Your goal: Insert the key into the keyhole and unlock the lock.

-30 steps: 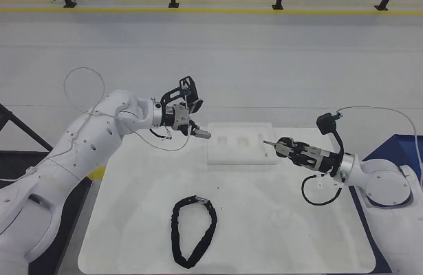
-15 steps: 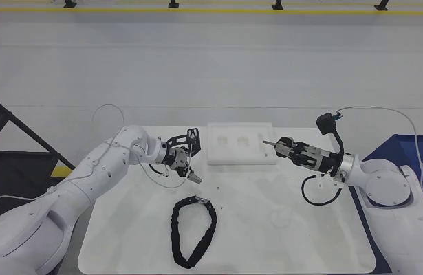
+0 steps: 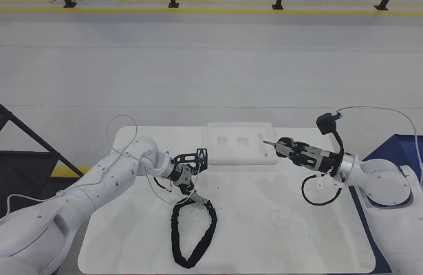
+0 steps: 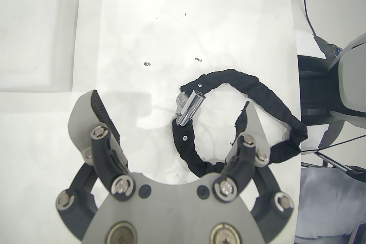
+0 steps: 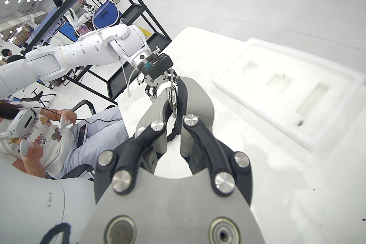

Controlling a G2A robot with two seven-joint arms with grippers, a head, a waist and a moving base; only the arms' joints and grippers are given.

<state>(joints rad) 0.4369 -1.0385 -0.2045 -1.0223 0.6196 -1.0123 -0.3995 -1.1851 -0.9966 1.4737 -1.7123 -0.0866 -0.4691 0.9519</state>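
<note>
A black fabric-sleeved chain lock [image 3: 192,231] lies in a loop on the white table, its shiny metal lock cylinder [image 4: 190,108] joining the two ends at the loop's far side. My left gripper [image 3: 193,194] hangs open just above that cylinder, which lies between its spread fingers [image 4: 103,113] in the left wrist view, untouched. My right gripper [image 3: 278,144] is held above the table's right part, shut on the key [image 5: 172,96], whose thin blade [image 3: 267,143] sticks out over the foam tray.
A white foam tray [image 3: 242,144] with three shallow pockets sits at the table's far middle. A black rack [image 3: 8,127] stands off the table's left edge. A blue surface [image 3: 404,148] lies beyond the right edge.
My left arm has swung from beside the foam tray down toward the near side, ending over the lock cylinder. The right arm with the key has stayed still.
</note>
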